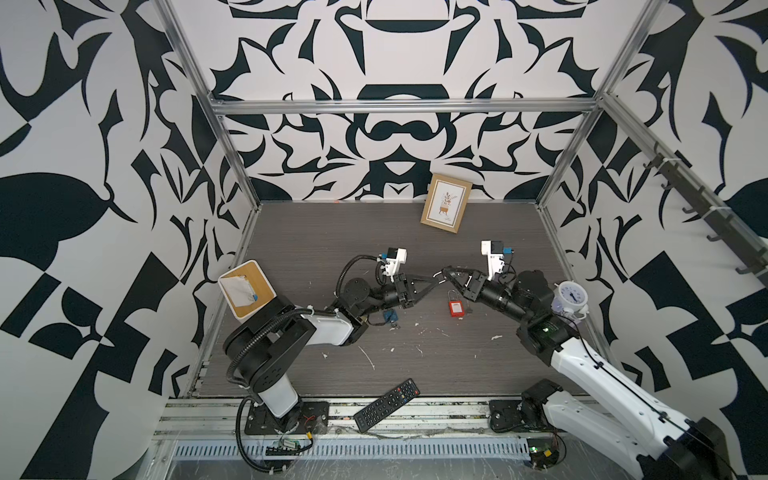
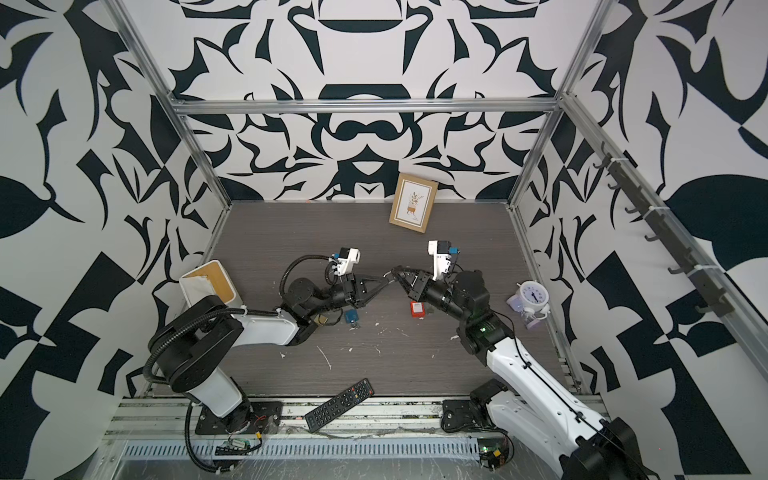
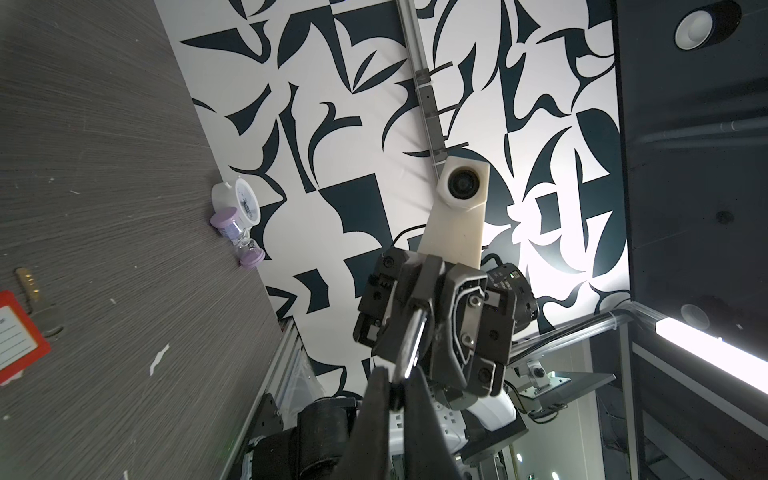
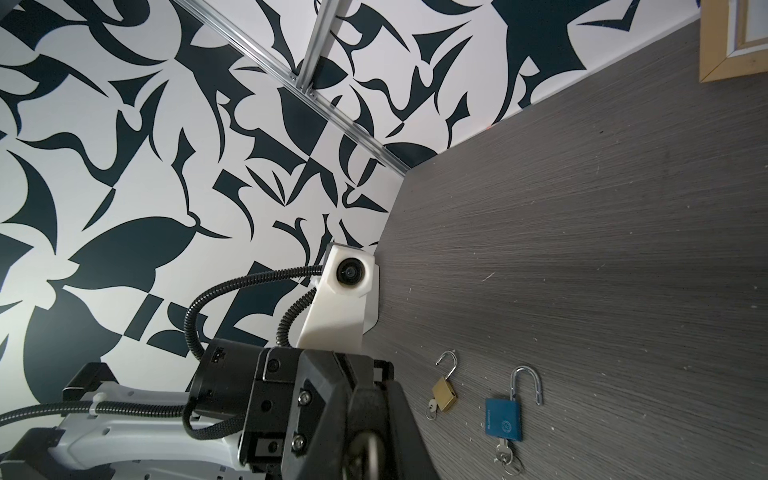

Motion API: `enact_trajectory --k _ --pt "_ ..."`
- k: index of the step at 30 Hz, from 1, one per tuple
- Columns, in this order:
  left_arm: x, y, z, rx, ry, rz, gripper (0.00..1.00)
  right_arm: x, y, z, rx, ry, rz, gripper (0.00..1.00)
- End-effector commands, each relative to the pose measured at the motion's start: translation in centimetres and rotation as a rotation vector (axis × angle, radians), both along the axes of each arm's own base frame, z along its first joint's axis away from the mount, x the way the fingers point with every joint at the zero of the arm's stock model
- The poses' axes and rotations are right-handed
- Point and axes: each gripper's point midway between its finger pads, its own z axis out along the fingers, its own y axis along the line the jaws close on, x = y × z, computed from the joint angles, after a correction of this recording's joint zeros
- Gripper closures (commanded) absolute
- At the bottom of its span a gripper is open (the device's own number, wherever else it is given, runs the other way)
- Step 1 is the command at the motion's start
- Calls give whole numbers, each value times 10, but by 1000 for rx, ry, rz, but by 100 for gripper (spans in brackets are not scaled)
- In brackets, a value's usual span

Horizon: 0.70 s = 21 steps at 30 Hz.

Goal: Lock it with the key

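Observation:
Both grippers meet tip to tip in the air above the middle of the table. A silver padlock shackle spans between them; it also shows as a small bright sliver (image 1: 438, 277) in a top view. My left gripper (image 1: 434, 281) (image 3: 397, 384) is shut on one end of the shackle. My right gripper (image 1: 445, 274) (image 4: 376, 386) is shut on the other end, where a ring shows between its fingers. A red padlock (image 1: 456, 308) (image 3: 16, 332) lies on the table just below them. A blue padlock (image 4: 503, 417) and a brass padlock (image 4: 444, 397) lie open, each with a key in it.
A framed picture (image 1: 446, 203) leans on the back wall. An alarm clock (image 1: 572, 296) and a purple hourglass (image 2: 524, 309) stand at the right edge. A tissue box (image 1: 247, 289) sits at the left, a remote (image 1: 386, 405) at the front. Paper scraps dot the table.

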Motion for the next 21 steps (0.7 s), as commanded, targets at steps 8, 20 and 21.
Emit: enact_trajectory --k 8,20,21 --pt "-13 -17 12 -17 -27 -104 100 -34 38 22 2 -99 273 100" --pt "-10 -21 20 30 -78 -90 100 -63 69 -18 -34 -30 349 100" --pt "-10 -21 22 34 -91 -91 100 -66 70 -18 -39 -38 353 100"
